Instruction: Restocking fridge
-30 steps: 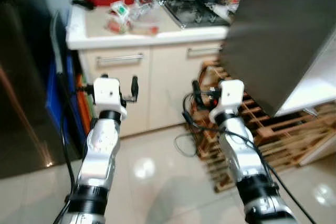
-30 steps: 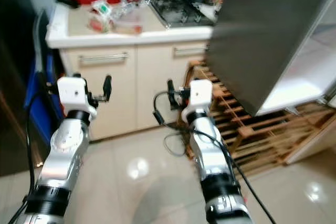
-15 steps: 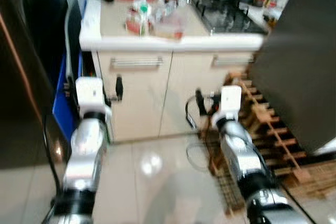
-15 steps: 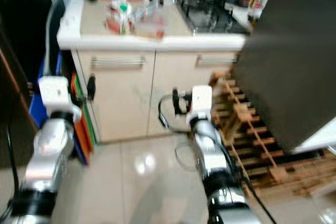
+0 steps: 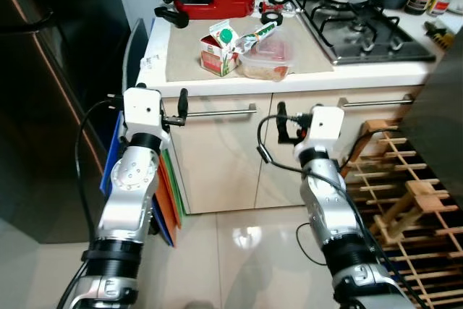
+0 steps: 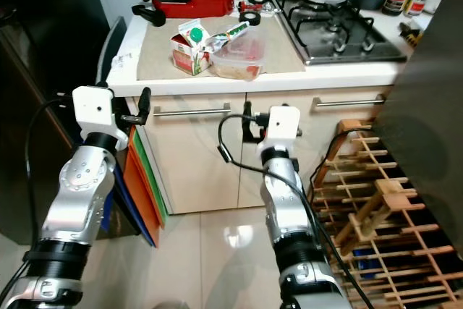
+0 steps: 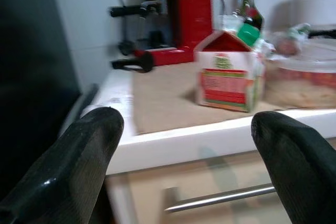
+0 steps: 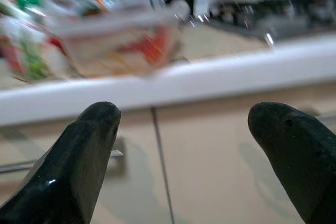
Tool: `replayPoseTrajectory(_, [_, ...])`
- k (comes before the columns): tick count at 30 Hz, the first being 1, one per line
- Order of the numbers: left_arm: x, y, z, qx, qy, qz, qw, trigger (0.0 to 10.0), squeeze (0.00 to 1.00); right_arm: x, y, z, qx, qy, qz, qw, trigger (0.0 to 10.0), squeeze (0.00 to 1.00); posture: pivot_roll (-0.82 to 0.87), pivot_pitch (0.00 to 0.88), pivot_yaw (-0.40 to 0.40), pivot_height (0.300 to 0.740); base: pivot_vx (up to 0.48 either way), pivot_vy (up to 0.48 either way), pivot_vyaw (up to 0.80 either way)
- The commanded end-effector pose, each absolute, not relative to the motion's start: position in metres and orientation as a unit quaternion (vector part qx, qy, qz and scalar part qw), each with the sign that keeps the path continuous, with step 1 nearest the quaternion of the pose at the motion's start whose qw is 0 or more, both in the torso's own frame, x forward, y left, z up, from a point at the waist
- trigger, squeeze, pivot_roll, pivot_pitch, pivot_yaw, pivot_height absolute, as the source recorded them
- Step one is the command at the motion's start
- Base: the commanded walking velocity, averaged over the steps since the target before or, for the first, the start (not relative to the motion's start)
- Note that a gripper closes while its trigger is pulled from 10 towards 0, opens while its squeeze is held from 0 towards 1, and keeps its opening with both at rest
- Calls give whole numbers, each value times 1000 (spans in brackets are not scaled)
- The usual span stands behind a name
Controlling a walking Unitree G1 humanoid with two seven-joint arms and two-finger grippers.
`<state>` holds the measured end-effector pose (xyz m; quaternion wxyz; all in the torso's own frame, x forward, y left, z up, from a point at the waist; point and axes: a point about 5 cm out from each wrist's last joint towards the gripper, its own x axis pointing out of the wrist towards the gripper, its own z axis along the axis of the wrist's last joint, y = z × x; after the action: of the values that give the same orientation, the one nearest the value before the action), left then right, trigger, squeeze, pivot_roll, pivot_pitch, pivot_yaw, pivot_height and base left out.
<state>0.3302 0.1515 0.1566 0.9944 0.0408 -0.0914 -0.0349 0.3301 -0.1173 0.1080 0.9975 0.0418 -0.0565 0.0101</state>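
Both head views are sharp and evenly lit from overhead, with a bright glare patch on the glossy floor tiles (image 5: 247, 235) and deep shade over the dark appliance (image 5: 43, 92) on the left. The left wrist view is moderately soft: the carton (image 7: 229, 77) is readable, while the near black fingers (image 7: 79, 150) are out of focus with small highlights. The right wrist view is heavily blurred, smearing the plastic container (image 8: 126, 40) and the counter edge (image 8: 173, 85).

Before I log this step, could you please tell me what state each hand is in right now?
Left hand: open, holding nothing, raised before the counter.
Right hand: open, holding nothing, raised before the counter.
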Motion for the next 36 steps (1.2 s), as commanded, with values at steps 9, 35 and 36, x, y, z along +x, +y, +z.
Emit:
replayPoseTrajectory(9, [330,124,160,7,-104,-67,992,10000,0,337,-130,129,26,-80,1,996,10000,0,-13,0,20,740,193,-181,515])
replayPoseTrajectory(35, [344,129,210,29,-181,-71,980,10000,0,352,-114,177,41,-145,31,988,10000,0,-8,0,8,740,265,-20,0])
replayPoseTrajectory(36, [345,129,210,32,-183,-71,980,10000,0,352,-113,178,41,-146,31,988,10000,0,-8,0,8,740,469,0,0])
